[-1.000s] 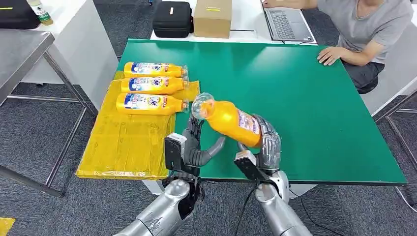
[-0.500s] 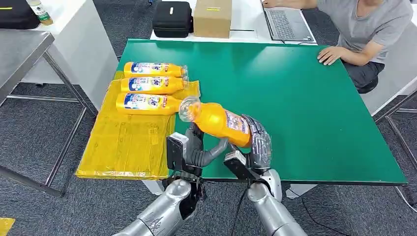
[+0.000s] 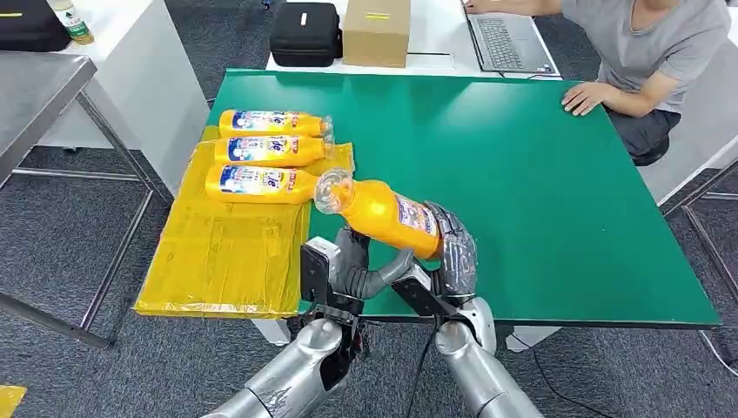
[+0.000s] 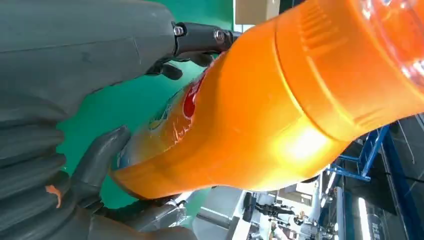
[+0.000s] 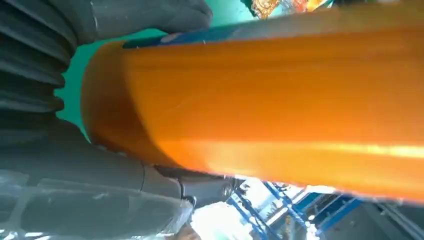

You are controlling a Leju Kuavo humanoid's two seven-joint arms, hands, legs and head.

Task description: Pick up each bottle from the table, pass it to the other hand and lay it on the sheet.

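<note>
— So, where is the bottle (image 3: 383, 215)?
— We hold it in the air over the near edge of the table (image 3: 540, 174), tilted, its clear cap end toward the sheet (image 3: 218, 252). Our right hand (image 3: 451, 252) has its fingers (image 3: 461, 239) clamped around the base end.
— And our left hand (image 3: 352, 266)?
— It sits just under the bottle's middle, thumb up against the underside. From the left wrist, the thumb and dark fingers (image 4: 200, 37) lie on either side of the orange body, partly apart; we cannot tell if they grip.
— What lies on the sheet?
— Three bottles (image 3: 261, 150) on their sides, side by side, at its far end. A person (image 3: 644, 43) sits at the table's far right corner.
</note>
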